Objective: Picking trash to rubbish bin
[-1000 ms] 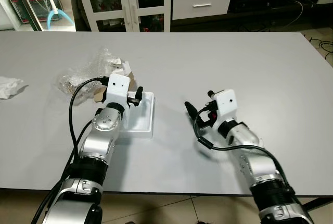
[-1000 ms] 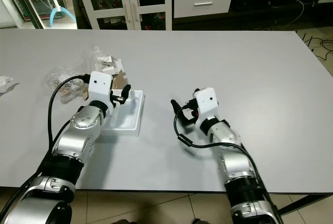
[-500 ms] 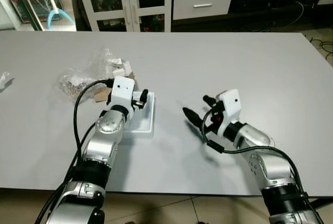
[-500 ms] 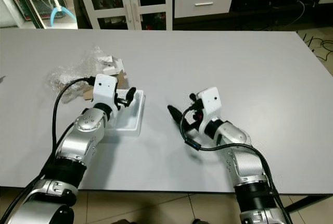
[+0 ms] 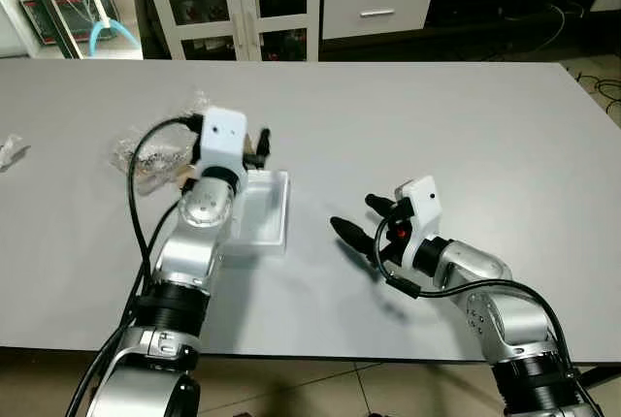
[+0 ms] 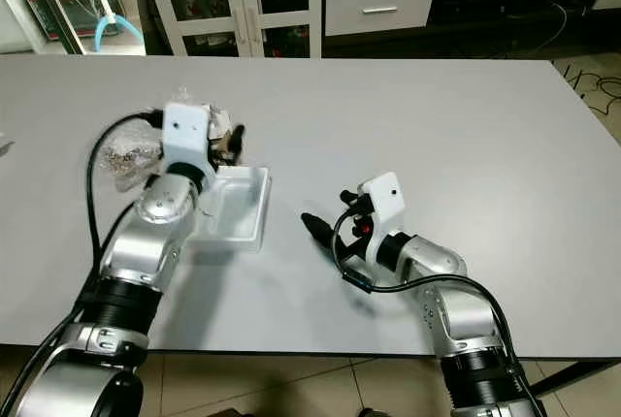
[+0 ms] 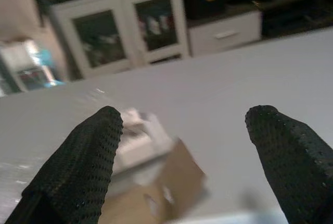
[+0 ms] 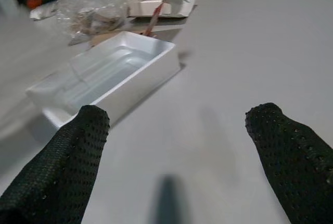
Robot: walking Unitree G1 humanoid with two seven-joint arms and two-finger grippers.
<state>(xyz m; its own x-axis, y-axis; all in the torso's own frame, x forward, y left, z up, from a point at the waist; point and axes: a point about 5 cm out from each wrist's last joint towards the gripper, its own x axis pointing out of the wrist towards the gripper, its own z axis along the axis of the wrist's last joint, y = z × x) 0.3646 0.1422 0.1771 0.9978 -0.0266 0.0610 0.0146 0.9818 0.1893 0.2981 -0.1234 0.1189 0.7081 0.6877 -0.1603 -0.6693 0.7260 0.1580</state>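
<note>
- left gripper (image 5: 260,141) raised above the far short end of the white tray (image 5: 260,215), fingers spread, nothing between them.
- left wrist view looks past its fingertips (image 7: 88,151) at the trash just beyond: a brown cardboard scrap (image 7: 174,179) with white paper pieces (image 7: 136,130) behind it.
- trash pile sits left of the tabletop's middle, toward the left edge: crinkled clear plastic bag (image 5: 155,150) beside the cardboard and paper, all touching or just beside the tray's far end.
- key relation: the pile lies straight ahead of the left gripper and slightly below it; the tray's long axis runs from near edge toward far edge. left arm is clearly nearer.
- right gripper (image 5: 357,223) low over the table near the front edge, to the right of the tray, fingers parted and empty, pointing toward the tray's long side (image 8: 112,81).
- judgement: next move is a short forward-and-down reach by the left gripper onto the cardboard or paper.
- another crumpled white scrap (image 5: 10,148) lies at the left edge.
- surface: plain grey table (image 5: 437,116); white glass-door cabinet (image 5: 233,0) behind the far edge; no bin visible.
</note>
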